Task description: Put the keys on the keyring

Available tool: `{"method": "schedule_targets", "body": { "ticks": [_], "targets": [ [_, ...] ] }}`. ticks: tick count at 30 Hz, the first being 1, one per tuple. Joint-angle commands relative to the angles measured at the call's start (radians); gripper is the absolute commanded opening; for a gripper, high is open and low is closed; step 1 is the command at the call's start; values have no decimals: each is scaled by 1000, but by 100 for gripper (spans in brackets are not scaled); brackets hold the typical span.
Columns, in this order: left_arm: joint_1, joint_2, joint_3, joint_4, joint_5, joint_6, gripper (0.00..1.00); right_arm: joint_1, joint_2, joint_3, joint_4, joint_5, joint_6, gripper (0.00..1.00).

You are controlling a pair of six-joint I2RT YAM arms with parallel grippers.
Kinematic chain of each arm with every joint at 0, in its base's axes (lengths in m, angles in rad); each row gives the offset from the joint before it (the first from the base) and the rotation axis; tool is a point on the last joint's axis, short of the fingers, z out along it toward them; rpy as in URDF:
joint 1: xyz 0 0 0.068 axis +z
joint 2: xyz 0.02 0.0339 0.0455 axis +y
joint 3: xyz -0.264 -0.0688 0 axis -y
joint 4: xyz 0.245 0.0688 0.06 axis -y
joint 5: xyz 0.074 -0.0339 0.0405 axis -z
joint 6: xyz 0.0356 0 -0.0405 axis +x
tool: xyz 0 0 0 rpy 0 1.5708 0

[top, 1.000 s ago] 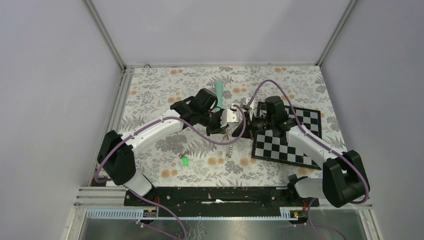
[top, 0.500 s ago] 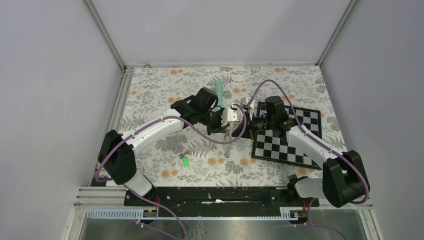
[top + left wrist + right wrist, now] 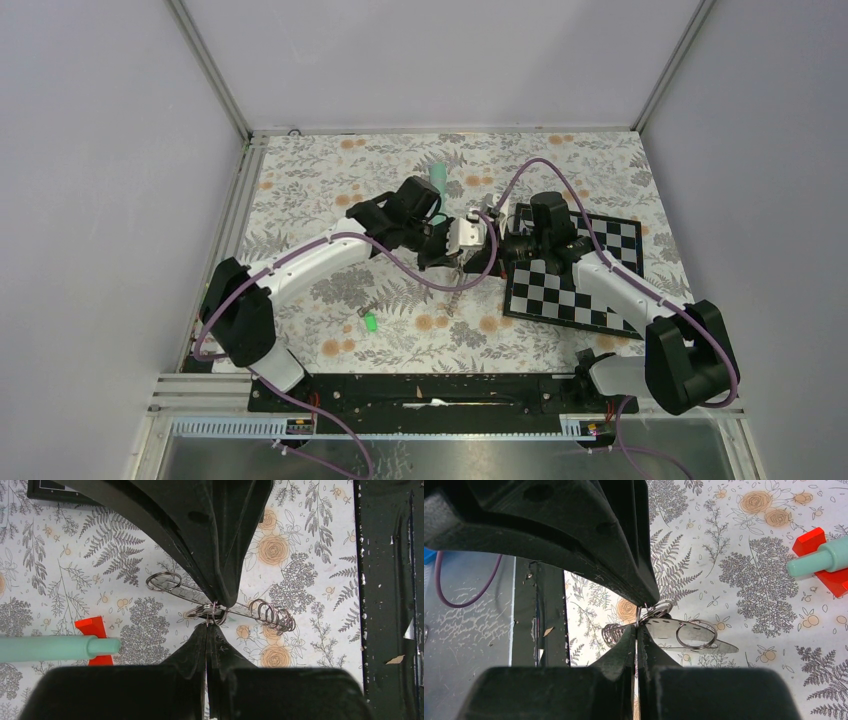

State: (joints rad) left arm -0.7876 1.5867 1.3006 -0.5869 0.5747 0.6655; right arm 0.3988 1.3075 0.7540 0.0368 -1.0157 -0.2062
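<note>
The keyring shows as a cluster of thin metal split rings held above the table. My left gripper and right gripper are both shut on it, tip to tip, left gripper facing right gripper. From the keyring hang a coil spring and a flat pointed silver piece with a wire ring through it; I cannot tell whether that piece is a key. One of the keys, with a green head, lies on the cloth near the left arm.
A teal cone-shaped stick on a red base lies behind the grippers, teal stick partly hidden by the left wrist. A chessboard lies under the right arm. A black rail edges the near side.
The left gripper has edged slightly to the right, closer to the right gripper. The hanging spring has swung a little. Both grips are unchanged.
</note>
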Motion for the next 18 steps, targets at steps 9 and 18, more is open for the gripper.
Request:
{"method": "schedule_targets", "body": {
  "ticks": [9, 18],
  "targets": [
    [-12, -98, -87, 132, 26, 81, 0, -11, 0, 6, 59, -25, 49, 0],
    [-12, -123, -111, 186, -2, 60, 0, -15, 3, 2, 59, -56, 47, 0]
  ]
}}
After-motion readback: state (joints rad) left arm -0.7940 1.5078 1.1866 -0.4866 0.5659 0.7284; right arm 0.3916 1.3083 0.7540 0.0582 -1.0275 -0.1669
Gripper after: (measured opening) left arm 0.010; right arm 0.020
